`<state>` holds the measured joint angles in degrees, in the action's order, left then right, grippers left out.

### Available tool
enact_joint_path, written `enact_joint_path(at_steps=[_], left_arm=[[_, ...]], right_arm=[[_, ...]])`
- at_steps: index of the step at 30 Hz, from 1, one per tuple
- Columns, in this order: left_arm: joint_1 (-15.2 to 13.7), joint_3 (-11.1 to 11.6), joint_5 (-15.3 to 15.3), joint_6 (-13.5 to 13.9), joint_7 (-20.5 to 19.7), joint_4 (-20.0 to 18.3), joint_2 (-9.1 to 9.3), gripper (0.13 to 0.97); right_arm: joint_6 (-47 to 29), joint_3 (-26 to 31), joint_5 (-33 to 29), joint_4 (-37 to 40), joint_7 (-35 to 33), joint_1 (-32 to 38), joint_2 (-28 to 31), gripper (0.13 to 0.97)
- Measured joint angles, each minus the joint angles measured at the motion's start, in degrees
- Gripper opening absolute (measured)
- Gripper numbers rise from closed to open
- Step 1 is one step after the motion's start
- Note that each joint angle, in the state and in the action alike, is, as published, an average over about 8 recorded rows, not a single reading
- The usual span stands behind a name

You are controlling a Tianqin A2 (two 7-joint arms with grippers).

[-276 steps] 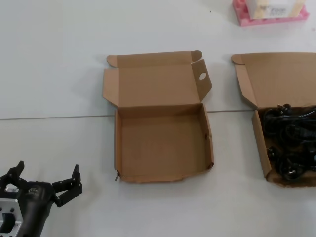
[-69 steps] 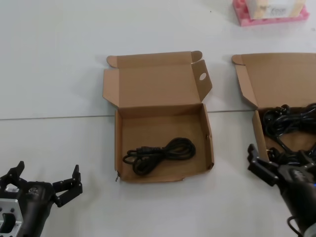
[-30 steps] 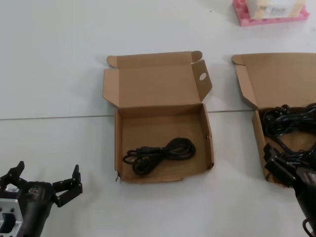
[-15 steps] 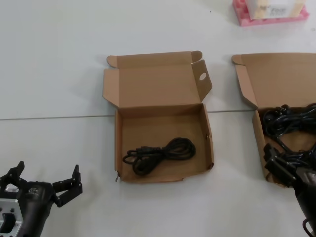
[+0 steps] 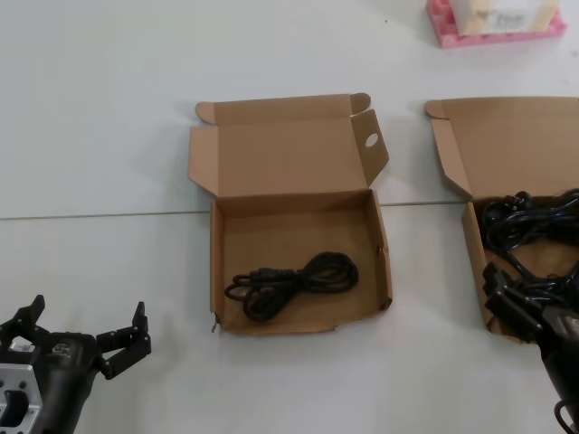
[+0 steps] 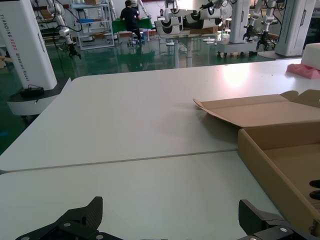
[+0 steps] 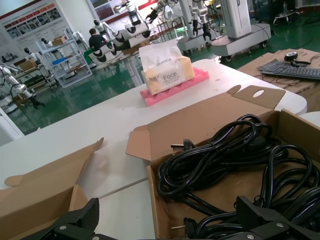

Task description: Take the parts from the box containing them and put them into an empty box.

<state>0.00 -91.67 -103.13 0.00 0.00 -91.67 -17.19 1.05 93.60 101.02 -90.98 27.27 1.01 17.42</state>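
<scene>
Nearest, the left gripper hung over the bench at the near left, fingers spread wide and holding nothing. The right gripper sat at the near edge of the box containing the parts, fingers open above the tangled cables, gripping none. Farther in, one cable bundle lay inside the holed-flap box.
</scene>
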Motion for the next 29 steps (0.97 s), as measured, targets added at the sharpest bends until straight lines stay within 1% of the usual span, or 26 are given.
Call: enact_joint_path(at_steps=[29], left_arm=[[0.0, 0.0, 0.0, 0.0, 0.0, 0.0, 0.00, 0.966]], right_arm=[[0.0, 0.0, 0.0, 0.0, 0.0, 0.0, 0.0, 0.966]])
